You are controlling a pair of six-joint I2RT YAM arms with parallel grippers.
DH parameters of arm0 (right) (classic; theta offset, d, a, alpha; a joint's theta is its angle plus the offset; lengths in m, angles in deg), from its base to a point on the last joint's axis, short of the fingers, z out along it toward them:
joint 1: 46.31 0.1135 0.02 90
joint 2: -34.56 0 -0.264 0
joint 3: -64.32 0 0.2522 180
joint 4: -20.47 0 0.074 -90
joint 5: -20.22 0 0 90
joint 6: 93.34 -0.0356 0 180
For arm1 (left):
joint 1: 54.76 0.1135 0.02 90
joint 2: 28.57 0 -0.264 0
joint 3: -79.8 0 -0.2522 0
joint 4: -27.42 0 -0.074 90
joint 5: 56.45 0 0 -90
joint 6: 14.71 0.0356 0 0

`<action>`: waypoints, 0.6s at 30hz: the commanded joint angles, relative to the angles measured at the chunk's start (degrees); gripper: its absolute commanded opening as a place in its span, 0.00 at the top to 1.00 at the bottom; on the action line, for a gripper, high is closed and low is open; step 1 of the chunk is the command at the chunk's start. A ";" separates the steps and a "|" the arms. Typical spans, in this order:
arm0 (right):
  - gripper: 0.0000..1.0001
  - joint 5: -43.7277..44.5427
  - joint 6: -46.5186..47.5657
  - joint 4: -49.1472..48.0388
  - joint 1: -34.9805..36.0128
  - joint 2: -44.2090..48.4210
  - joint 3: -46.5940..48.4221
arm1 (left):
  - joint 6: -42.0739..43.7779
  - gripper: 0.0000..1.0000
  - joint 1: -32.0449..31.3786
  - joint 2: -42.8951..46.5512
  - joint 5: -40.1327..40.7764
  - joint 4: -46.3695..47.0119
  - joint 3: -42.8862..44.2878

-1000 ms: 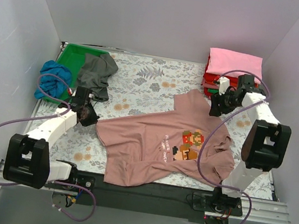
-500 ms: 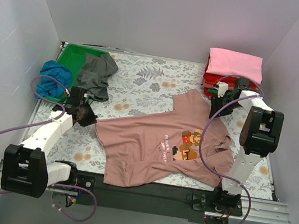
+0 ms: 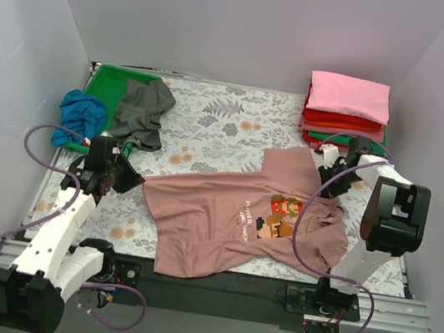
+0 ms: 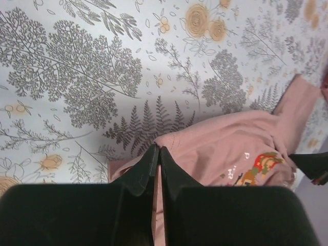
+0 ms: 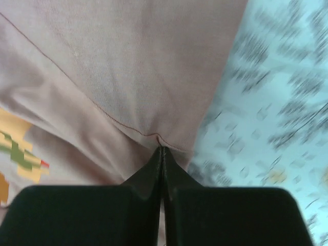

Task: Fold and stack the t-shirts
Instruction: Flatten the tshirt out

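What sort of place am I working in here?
Probably a lab test booth, not a home: bare grey walls box in a table, robot arms bolted at its edge, with a pink shirt and folded shirts.

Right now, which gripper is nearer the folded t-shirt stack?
Right. The right gripper is just in front of the stack, shut on the dusty-pink t-shirt; the left gripper holds that shirt's far-left edge, across the table.

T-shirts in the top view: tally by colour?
dusty-pink tee: 1
pink tee: 1
red tee: 1
green tee: 1
grey tee: 1
blue tee: 1
Total: 6 showing; the folded layers are hard to separate.
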 commanded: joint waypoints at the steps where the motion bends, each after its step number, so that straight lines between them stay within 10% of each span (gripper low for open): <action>1: 0.98 4.59 5.72 6.89 -1.77 3.93 -5.50 | -4.11 1.00 0.43 5.52 -2.72 -3.85 -1.40; 9: 0.49 -8.05 1.88 8.92 -2.74 4.57 9.15 | -4.82 1.00 0.43 7.99 -3.60 -5.25 -2.81; 18: 0.43 -17.22 -7.27 2.96 2.88 -14.24 25.69 | -4.12 1.00 0.43 7.73 -3.25 -6.13 -2.46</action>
